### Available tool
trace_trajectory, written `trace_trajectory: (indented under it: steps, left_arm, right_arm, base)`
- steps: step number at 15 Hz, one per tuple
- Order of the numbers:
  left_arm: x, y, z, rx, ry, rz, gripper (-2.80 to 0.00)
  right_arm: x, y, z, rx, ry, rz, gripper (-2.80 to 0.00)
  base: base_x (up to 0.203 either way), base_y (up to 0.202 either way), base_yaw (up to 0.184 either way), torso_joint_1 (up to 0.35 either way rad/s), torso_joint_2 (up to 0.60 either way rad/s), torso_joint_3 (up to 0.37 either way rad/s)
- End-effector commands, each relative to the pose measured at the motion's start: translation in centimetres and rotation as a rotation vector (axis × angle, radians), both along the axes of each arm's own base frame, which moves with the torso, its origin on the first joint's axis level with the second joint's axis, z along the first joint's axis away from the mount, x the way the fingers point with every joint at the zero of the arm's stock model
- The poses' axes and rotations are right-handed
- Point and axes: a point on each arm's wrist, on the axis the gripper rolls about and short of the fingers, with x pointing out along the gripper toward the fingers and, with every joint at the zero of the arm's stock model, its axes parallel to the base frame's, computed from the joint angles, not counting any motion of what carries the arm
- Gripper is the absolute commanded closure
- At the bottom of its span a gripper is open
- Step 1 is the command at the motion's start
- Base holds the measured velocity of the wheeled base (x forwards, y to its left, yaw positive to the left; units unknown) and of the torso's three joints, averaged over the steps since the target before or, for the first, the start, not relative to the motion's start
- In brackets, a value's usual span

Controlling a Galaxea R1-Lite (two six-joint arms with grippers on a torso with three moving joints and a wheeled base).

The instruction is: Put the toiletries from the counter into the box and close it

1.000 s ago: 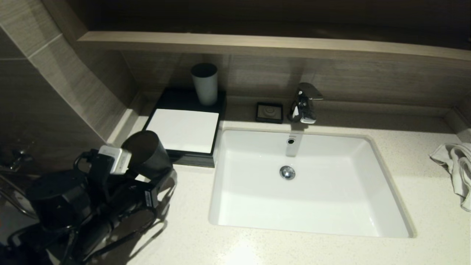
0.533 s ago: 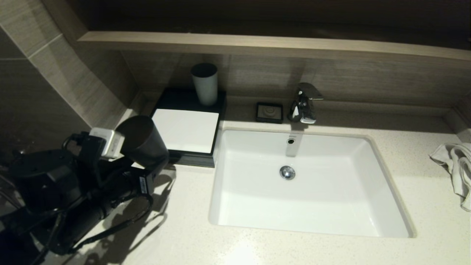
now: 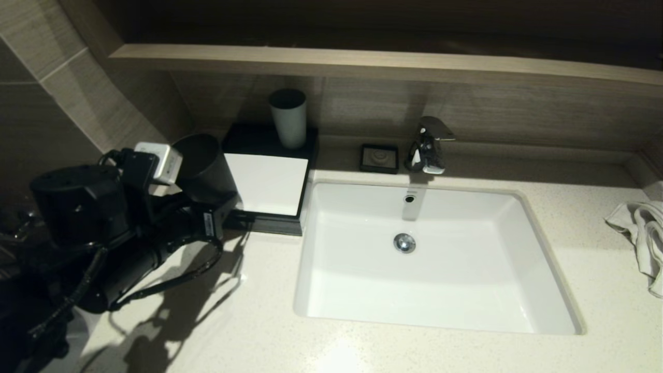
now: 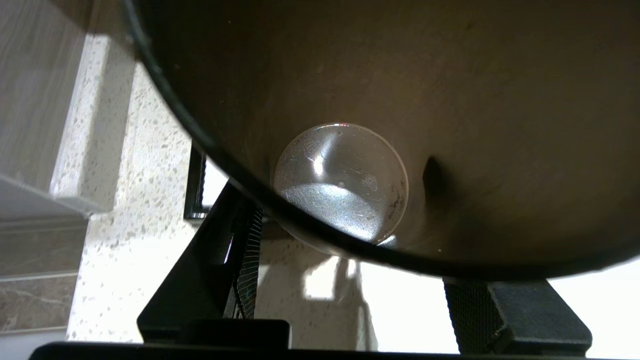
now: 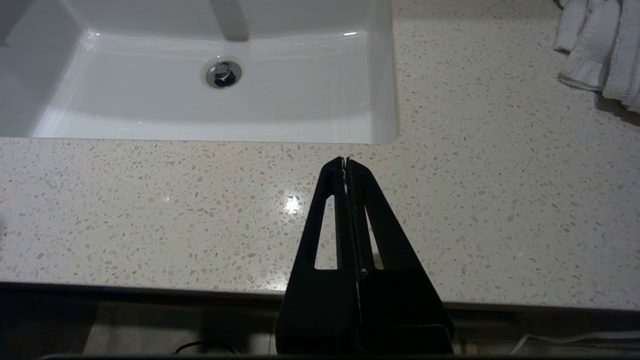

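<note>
My left gripper (image 3: 215, 199) is shut on a black cup (image 3: 202, 160) and holds it tilted above the counter (image 3: 259, 321), just left of the black box with the white top panel (image 3: 267, 181). In the left wrist view the black cup (image 4: 400, 100) fills most of the picture between the fingers (image 4: 230, 250), and a corner of the box (image 4: 195, 185) shows behind it. The box's front drawer looks shut. No sachets show in any view. My right gripper (image 5: 345, 162) is shut and empty, well above the counter's front edge before the sink (image 5: 225, 100).
A grey cup (image 3: 288, 118) stands on the back of the box. A small black soap dish (image 3: 379, 158) and a chrome tap (image 3: 427, 145) sit behind the white sink (image 3: 518, 217). A white towel (image 3: 642, 238) lies at the far right. A tiled wall runs along the left.
My left arm has carried the black cup up and back, from in front of the box's near left corner to beside the box's left edge. The right arm has not moved.
</note>
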Motion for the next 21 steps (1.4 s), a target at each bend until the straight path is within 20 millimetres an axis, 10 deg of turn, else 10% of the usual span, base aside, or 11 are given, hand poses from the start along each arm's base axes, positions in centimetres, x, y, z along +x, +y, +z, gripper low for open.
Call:
trace_trajectory:
  steps: [1, 21]
  left_arm:
    - [1.0, -0.4, 0.6, -0.004, -0.004, 0.001, 0.00]
    - [5.6, -1.3, 0.2, -0.025, 0.007, 0.045, 0.00]
  right_arm:
    - [0.0, 0.0, 0.0, 0.001, 0.002, 0.000, 0.00]
    - [0.0, 0.0, 0.0, 0.001, 0.002, 0.000, 0.00]
  base:
    - [0.000, 0.000, 0.000, 0.000, 0.00, 0.000]
    - [0.000, 0.000, 0.000, 0.000, 0.00, 0.000]
